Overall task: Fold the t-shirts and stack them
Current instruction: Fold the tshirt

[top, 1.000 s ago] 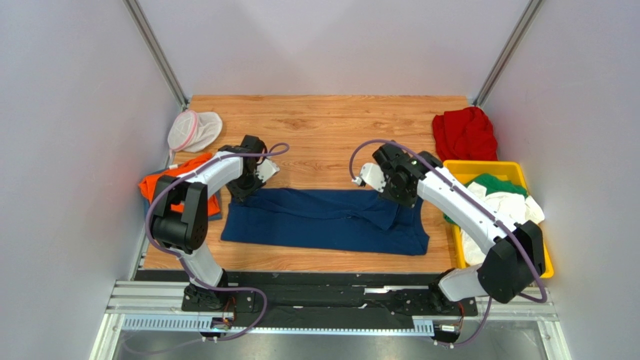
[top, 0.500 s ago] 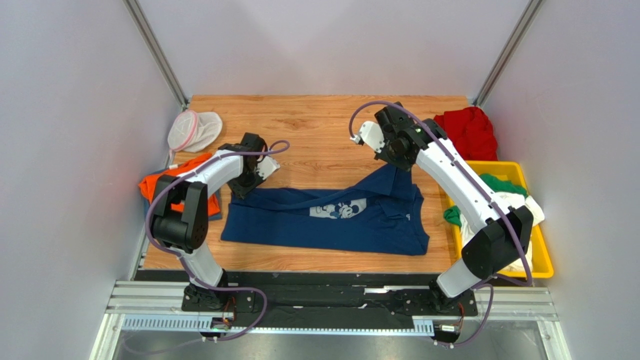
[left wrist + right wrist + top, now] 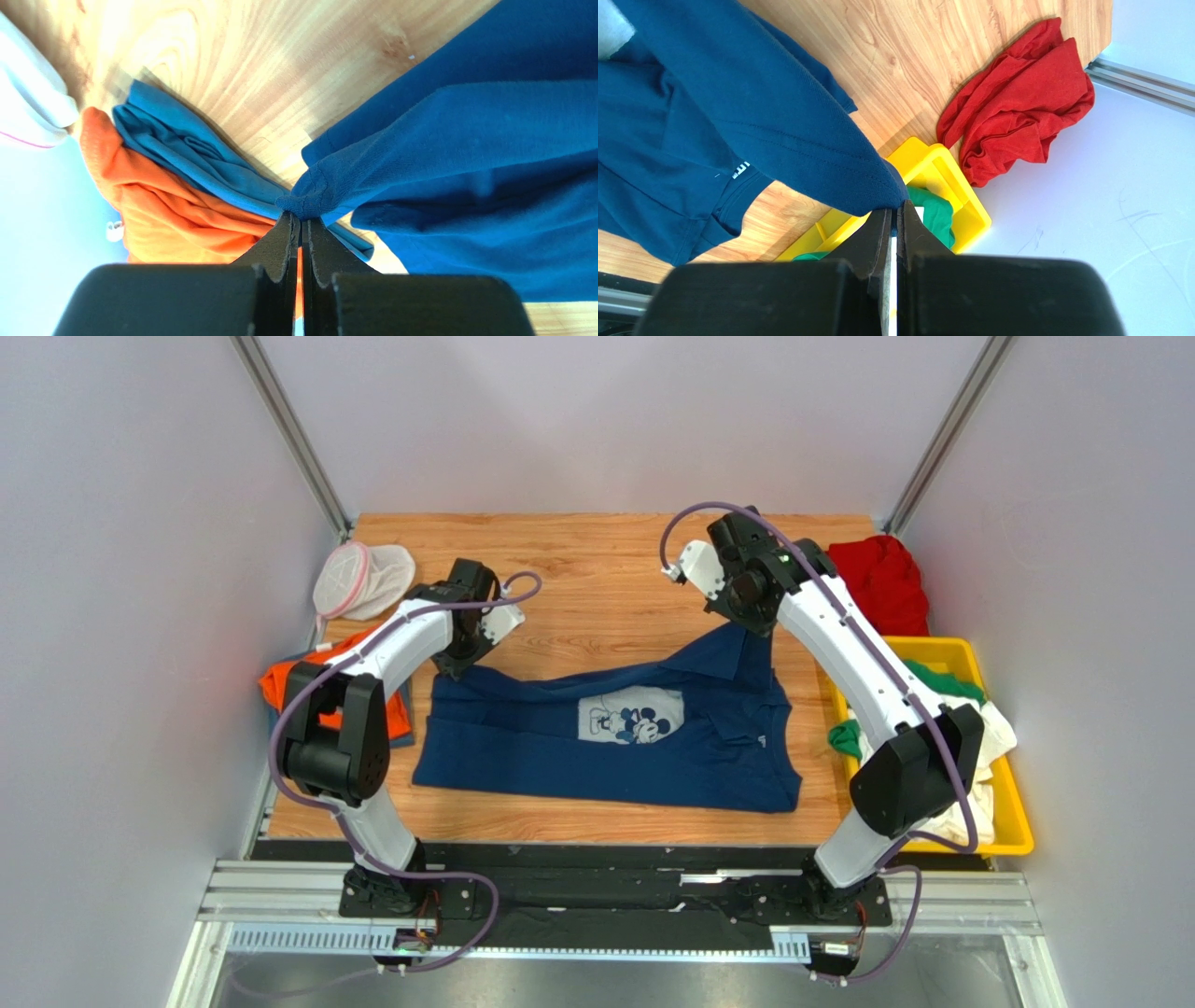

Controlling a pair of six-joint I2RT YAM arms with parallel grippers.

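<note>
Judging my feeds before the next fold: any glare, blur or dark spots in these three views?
Top external: even light, sharp, only soft shadows; the navy blue cloth t-shirt with the pale square print reads clearly. Left wrist: pale wooden table partly washed out by glare, left gripper a black blurred silhouette. Right wrist: crumpled red cloth t-shirt crisp, right gripper dark and soft.

You have bare table at the back middle. The blue shirt fills the front, a white pouch sits back left, and a red shirt and yellow bin block the right.
</note>
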